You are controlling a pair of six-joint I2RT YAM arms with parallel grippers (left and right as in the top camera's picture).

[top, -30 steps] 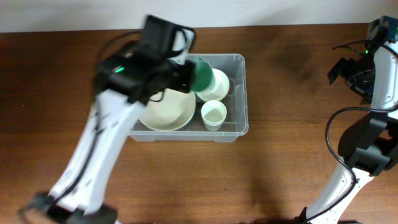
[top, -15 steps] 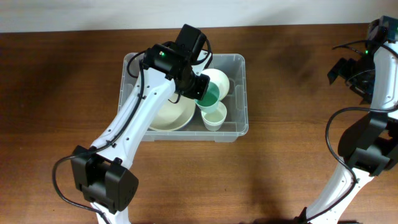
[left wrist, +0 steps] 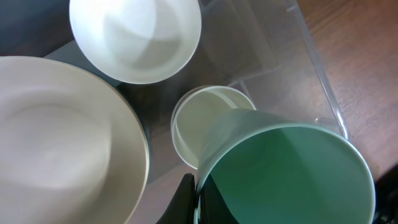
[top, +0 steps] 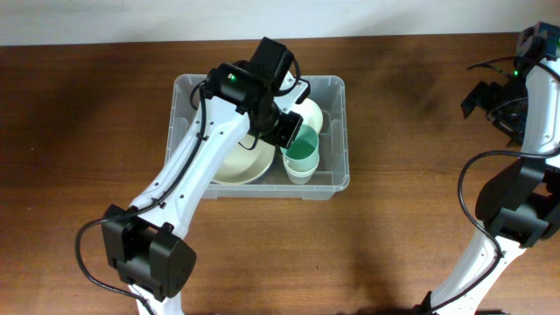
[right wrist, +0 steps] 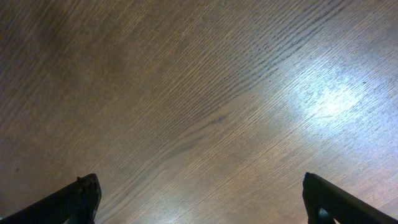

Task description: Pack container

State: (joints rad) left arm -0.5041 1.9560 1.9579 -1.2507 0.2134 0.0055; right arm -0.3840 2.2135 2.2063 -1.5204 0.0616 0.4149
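Observation:
The clear plastic container (top: 336, 131) stands at the table's middle back. In it are a large cream bowl (top: 241, 162), a smaller white bowl (top: 308, 114) and a white cup (top: 302, 172). My left gripper (top: 284, 136) is shut on the rim of a green cup (top: 303, 147) and holds it tilted over the white cup. In the left wrist view the green cup (left wrist: 292, 174) overlaps the white cup (left wrist: 196, 121), with the large bowl (left wrist: 62, 137) to the left and the small bowl (left wrist: 135, 37) above. My right gripper (right wrist: 202, 199) is open over bare wood at the far right.
The container's clear wall (left wrist: 317, 56) runs close beside the green cup on its right. The right arm (top: 534, 96) stands folded at the table's right edge. Brown wooden table (top: 411, 219) surrounds the container.
My left arm swung in over the container and carried the green cup rightward and down from the small bowl to over the white cup. The right arm has not moved.

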